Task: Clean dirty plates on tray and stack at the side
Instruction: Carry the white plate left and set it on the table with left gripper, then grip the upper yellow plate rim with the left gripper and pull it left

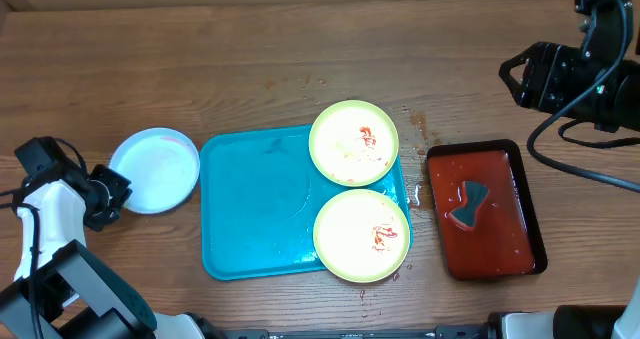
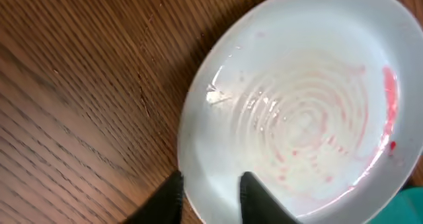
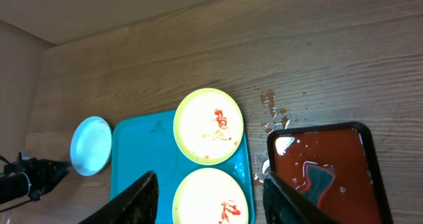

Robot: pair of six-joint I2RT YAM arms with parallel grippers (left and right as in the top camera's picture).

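Flat on the desk, just left of the tray: the pale plate, with faint pink streaks across its centre. On the tray's right side, edge to edge: the far green-rimmed plate and the near green-rimmed plate, both smeared red.

At the pale plate's rim: the left claw, fingers slightly parted, one inside the rim and one outside, seemingly not pinching. High over the desk's far right: the right claw, half open and empty. Below it: the red tray with a teal sponge.

Probably the set-down of the pale plate. To finish well: widen a touch more, rise straight off the rim, avoid dragging or tipping. Worth checking the pink traces before counting it clean.
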